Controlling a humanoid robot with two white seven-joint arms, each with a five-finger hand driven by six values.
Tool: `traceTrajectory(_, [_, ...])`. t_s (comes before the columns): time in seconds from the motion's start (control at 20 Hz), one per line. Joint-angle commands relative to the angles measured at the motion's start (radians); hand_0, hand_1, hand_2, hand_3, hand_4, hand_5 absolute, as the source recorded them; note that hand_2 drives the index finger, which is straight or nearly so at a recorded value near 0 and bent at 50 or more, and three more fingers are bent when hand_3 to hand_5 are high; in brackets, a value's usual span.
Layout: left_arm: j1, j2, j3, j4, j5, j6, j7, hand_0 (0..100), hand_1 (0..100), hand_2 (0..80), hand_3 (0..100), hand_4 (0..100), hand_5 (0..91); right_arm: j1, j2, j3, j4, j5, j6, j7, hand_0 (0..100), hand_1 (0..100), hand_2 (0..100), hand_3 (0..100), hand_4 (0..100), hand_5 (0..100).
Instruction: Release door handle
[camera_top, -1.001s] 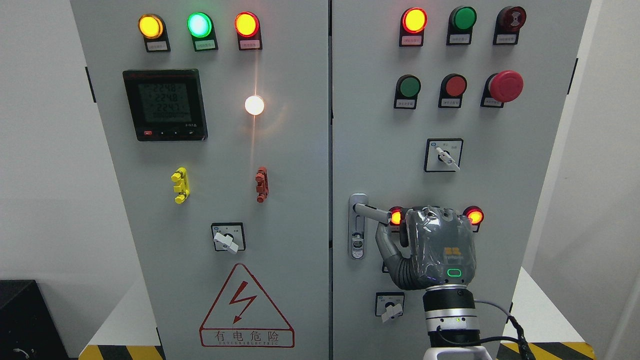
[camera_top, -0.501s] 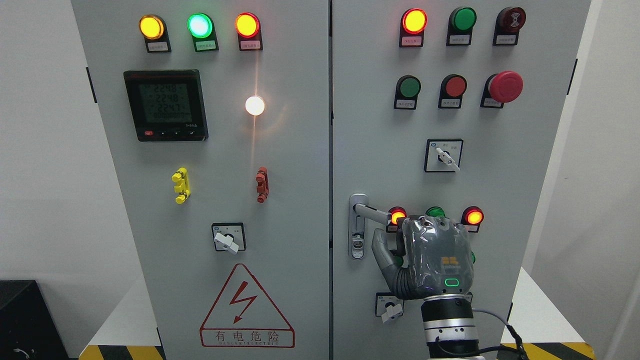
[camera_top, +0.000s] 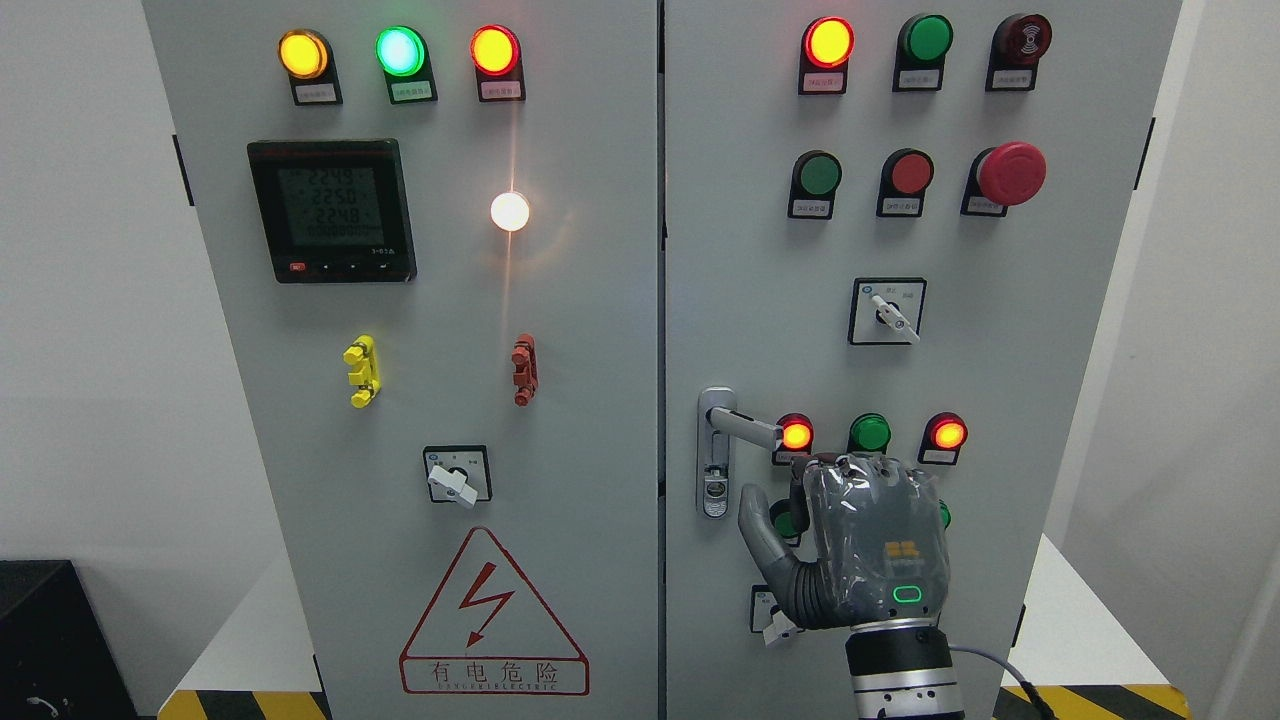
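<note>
the right hand (camera_top: 860, 545) sat low on the right door of the grey cabinet (camera_top: 640, 300), its back toward the camera, just below the row of red, green and red lamps (camera_top: 869, 433). the door handle (camera_top: 745, 427) stuck out rightward from its lock plate (camera_top: 714, 452) at the door's left edge — nothing was on it, and the hand was below and to the right of its tip. the thumb (camera_top: 755, 520) pointed up and away from the palm, and the fingers (camera_top: 870, 470) were loosely bent toward the panel with nothing held between them — relaxed, holding nothing. a small rotary switch (camera_top: 775, 615) peeked out just left of the wrist. no left arm showed.
</note>
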Motion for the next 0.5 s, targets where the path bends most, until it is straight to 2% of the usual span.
traceTrajectory(0.0, [-0.026, 0.000, 0.000, 0.029, 0.000, 0.000, 0.000, 12, 56, 0.0, 0, 0, 0.0, 0.077, 0.000, -0.052, -0.125, -0.003, -0.075, -0.003, 54, 29, 68, 89, 84, 81])
traceTrajectory(0.05, [-0.026, 0.000, 0.000, 0.029, 0.001, 0.000, 0.000, 12, 56, 0.0, 0, 0, 0.0, 0.094, 0.000, -0.075, -0.145, -0.003, -0.109, -0.004, 54, 27, 62, 84, 80, 76])
traceTrajectory(0.1, [-0.026, 0.000, 0.000, 0.029, 0.001, 0.000, -0.001, 12, 56, 0.0, 0, 0, 0.0, 0.112, 0.000, -0.104, -0.163, -0.006, -0.147, -0.004, 53, 27, 61, 82, 79, 74])
traceTrajectory(0.2, [-0.026, 0.000, 0.000, 0.029, 0.000, 0.000, 0.000, 12, 56, 0.0, 0, 0, 0.0, 0.154, 0.006, -0.171, -0.188, -0.024, -0.240, -0.007, 52, 25, 49, 71, 69, 60])
traceTrajectory(0.25, [-0.026, 0.000, 0.000, 0.029, 0.000, 0.000, 0.000, 12, 56, 0.0, 0, 0, 0.0, 0.166, 0.006, -0.205, -0.189, -0.038, -0.279, -0.021, 51, 24, 47, 69, 67, 58])
traceTrajectory(0.3, [-0.026, 0.000, 0.000, 0.029, 0.001, 0.000, 0.000, 12, 56, 0.0, 0, 0, 0.0, 0.174, 0.006, -0.240, -0.189, -0.050, -0.317, -0.038, 51, 23, 41, 62, 61, 53])
traceTrajectory(0.35, [-0.026, 0.000, 0.000, 0.029, 0.000, 0.000, 0.000, 12, 56, 0.0, 0, 0, 0.0, 0.178, 0.006, -0.274, -0.188, -0.065, -0.356, -0.047, 51, 22, 31, 49, 49, 46])
traceTrajectory(0.4, [-0.026, 0.000, 0.000, 0.029, 0.000, 0.000, 0.000, 12, 56, 0.0, 0, 0, 0.0, 0.183, 0.006, -0.314, -0.188, -0.087, -0.400, -0.046, 51, 21, 28, 45, 46, 44])
traceTrajectory(0.45, [-0.028, 0.000, 0.000, 0.029, 0.000, 0.000, 0.000, 12, 56, 0.0, 0, 0, 0.0, 0.183, 0.005, -0.354, -0.188, -0.117, -0.449, -0.041, 51, 19, 19, 33, 33, 34])
